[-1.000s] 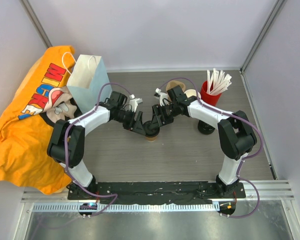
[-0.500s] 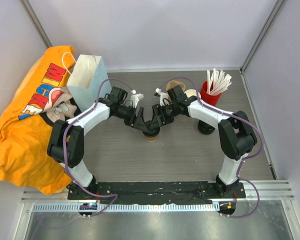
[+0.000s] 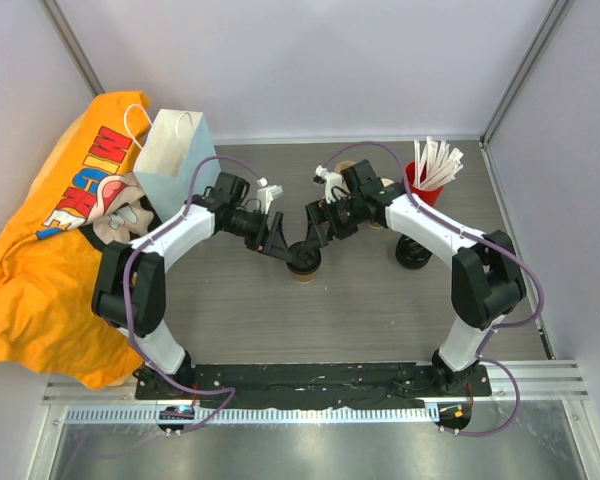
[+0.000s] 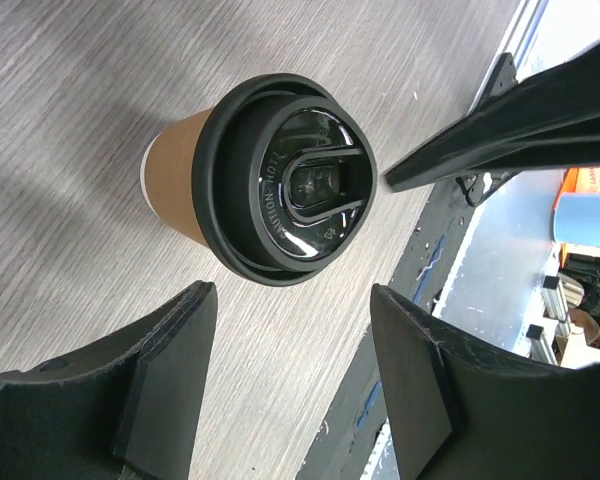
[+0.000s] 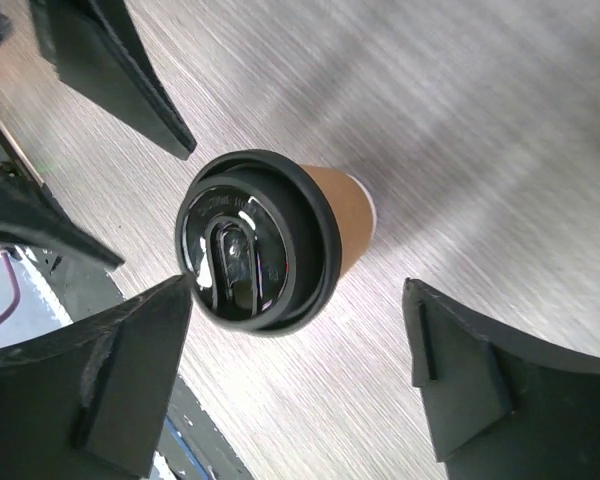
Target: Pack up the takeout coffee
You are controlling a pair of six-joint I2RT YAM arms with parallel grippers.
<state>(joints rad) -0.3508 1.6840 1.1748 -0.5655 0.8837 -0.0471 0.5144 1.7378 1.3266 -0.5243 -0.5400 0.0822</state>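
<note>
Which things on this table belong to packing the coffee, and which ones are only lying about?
For the job: lidded brown cup; white paper bag, probably its destination; left gripper and right gripper, both open.
Lying about: orange cloth; red cup of white sticks; small black stack beside the right arm.

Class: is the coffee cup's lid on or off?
On. The black lid sits flush over the brown cup's rim in both wrist views.

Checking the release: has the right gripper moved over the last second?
Yes. The right gripper has pulled back from the takeout coffee, toward the red cup.
</note>
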